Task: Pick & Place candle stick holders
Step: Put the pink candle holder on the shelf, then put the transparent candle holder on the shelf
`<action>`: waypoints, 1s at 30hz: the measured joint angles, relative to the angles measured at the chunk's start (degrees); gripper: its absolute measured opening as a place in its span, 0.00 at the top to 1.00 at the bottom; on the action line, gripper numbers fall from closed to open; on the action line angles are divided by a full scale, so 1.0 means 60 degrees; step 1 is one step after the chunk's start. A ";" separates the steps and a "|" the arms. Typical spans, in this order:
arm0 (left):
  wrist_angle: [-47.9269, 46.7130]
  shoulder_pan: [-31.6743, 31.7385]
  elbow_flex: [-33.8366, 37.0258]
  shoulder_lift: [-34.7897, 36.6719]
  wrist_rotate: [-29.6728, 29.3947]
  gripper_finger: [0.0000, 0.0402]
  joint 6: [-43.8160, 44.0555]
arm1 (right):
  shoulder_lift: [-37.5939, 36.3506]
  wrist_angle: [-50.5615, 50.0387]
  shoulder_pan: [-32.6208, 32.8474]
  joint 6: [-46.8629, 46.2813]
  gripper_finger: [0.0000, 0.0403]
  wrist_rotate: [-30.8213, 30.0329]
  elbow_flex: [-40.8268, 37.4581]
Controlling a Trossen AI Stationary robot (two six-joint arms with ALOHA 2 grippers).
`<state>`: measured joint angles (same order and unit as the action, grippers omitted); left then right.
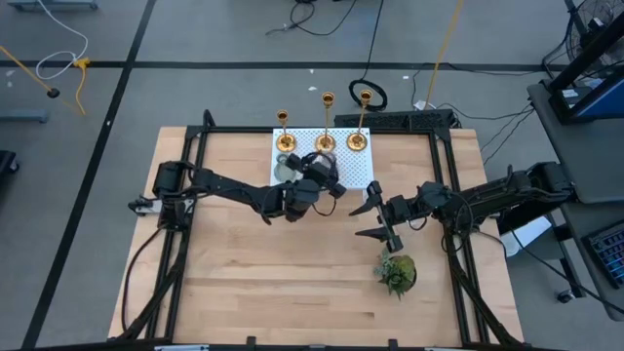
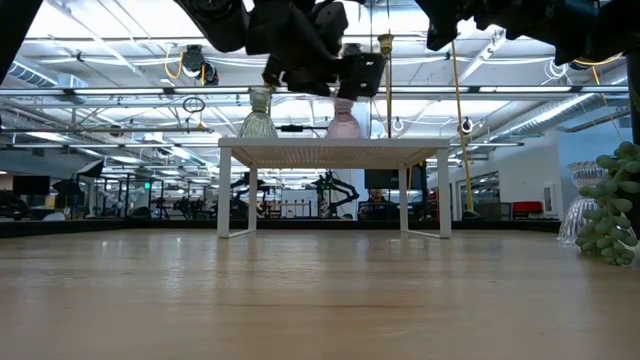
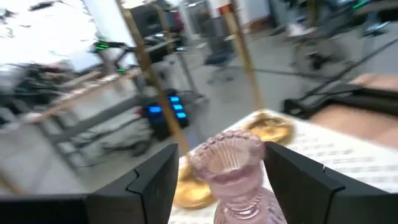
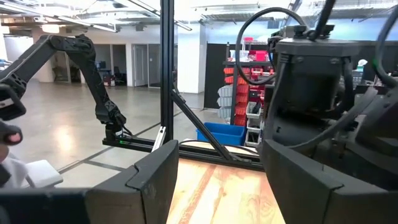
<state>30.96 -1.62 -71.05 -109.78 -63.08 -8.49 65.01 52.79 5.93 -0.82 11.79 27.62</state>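
Observation:
Three gold candle stick holders (image 1: pixel 283 141) (image 1: pixel 326 139) (image 1: pixel 357 139) stand upright on their round bases along the far edge of a white perforated stand (image 1: pixel 356 171). My left gripper (image 1: pixel 327 177) is open over the stand. In the left wrist view its fingers stand on either side of a pink glass vase (image 3: pixel 229 163), with two gold bases (image 3: pixel 268 127) (image 3: pixel 193 186) just beyond. My right gripper (image 1: pixel 373 219) is open and empty over the table, to the right of the stand.
A greenish glass vase (image 2: pixel 259 115) stands on the white stand next to the pink one (image 2: pixel 343 120). A small green plant (image 1: pixel 396 273) and a clear glass vase (image 2: pixel 578 208) stand on the table near my right gripper. A black frame edges the table.

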 joint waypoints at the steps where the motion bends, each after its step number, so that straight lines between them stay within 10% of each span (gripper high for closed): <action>1: 0.0000 -0.0053 0.0000 0.0000 -0.0268 0.40 -0.0212 | 0.0000 0.0001 0.0000 0.0000 0.44 0.0000 0.0000; 18: -0.2377 -0.0682 0.0011 0.1676 -0.0610 0.40 -0.0372 | 0.0011 -0.0494 0.0015 0.0004 0.44 -0.0004 0.0000; 30: -0.9045 -0.0579 0.0011 0.5375 0.4816 0.40 0.2258 | 0.0004 -0.2339 0.0390 -0.0246 0.44 -0.1389 0.0004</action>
<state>-23.31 -5.09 -70.98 -77.53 -34.19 5.06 65.04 38.75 8.27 -2.30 3.46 27.64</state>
